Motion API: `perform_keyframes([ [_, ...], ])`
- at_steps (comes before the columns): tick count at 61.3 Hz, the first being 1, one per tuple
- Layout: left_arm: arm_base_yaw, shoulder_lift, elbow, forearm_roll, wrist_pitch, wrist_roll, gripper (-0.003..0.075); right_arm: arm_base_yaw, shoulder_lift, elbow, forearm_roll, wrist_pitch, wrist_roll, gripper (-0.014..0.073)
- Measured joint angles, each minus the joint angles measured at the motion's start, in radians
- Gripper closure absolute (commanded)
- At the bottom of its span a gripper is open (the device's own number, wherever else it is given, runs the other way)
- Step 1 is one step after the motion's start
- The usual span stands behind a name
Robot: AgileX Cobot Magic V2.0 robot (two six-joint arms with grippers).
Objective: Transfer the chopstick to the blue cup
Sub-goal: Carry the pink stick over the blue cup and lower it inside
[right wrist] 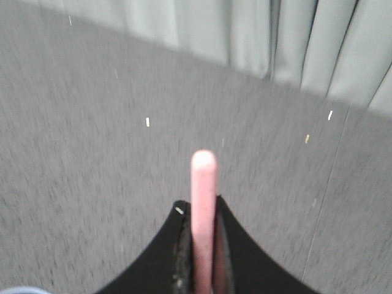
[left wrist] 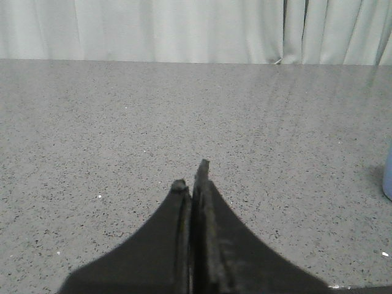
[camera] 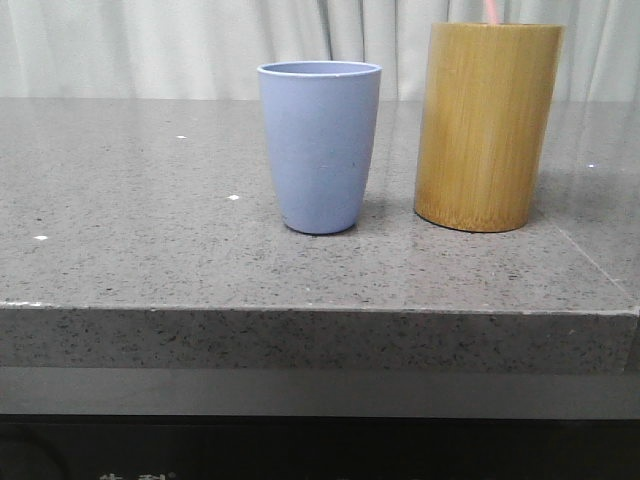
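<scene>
The blue cup stands upright at the middle of the stone table, with the bamboo cylinder to its right. A pink chopstick pokes up above the cylinder's rim and runs out of the top of the front view. Neither gripper shows in the front view. In the right wrist view my right gripper is shut on a pink chopstick, whose rounded end sticks out past the fingertips. My left gripper is shut and empty over bare table, with the cup's edge off to one side.
The grey speckled table has its front edge near the camera. A pale curtain hangs behind it. A seam runs across the tabletop at the right. The right wrist view is blurred.
</scene>
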Motion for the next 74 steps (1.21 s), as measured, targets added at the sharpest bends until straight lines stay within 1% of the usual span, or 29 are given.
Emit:
perform_keyframes([
  [4,0.000,0.000,0.002,0.000,0.000,0.000,0.0739,0.000,-0.052,0.000,0.000,-0.040,0.000,0.0634],
  [11,0.000,0.000,0.002,0.000,0.000,0.000,0.0739,0.005,-0.144,-0.002,0.023,-0.150,0.000,0.0633],
  [16,0.000,0.000,0.002,0.000,0.000,0.000,0.0739,0.027,-0.172,-0.007,0.053,-0.199,0.000,0.0633],
  [21,0.000,0.000,0.002,0.000,0.000,0.000,0.0739,0.070,-0.177,-0.014,0.071,-0.225,0.000,0.0633],
  [36,0.000,0.000,0.002,0.000,0.000,0.000,0.0739,0.218,-0.095,-0.016,0.081,-0.255,0.000,0.0629],
  [48,0.000,0.000,0.002,0.000,0.000,0.000,0.0739,0.266,0.012,-0.016,0.100,-0.256,0.000,0.0620],
  [54,0.000,0.000,0.002,0.000,0.000,0.000,0.0739,0.267,0.064,-0.016,0.111,-0.242,0.000,0.0573],
  [63,0.000,0.000,0.002,0.000,0.000,0.000,0.0739,0.267,0.136,-0.005,0.115,-0.210,0.002,0.0456],
  [74,0.000,0.000,0.002,0.000,0.000,0.000,0.0739,0.267,0.159,0.001,0.116,-0.197,0.002,0.0340],
])
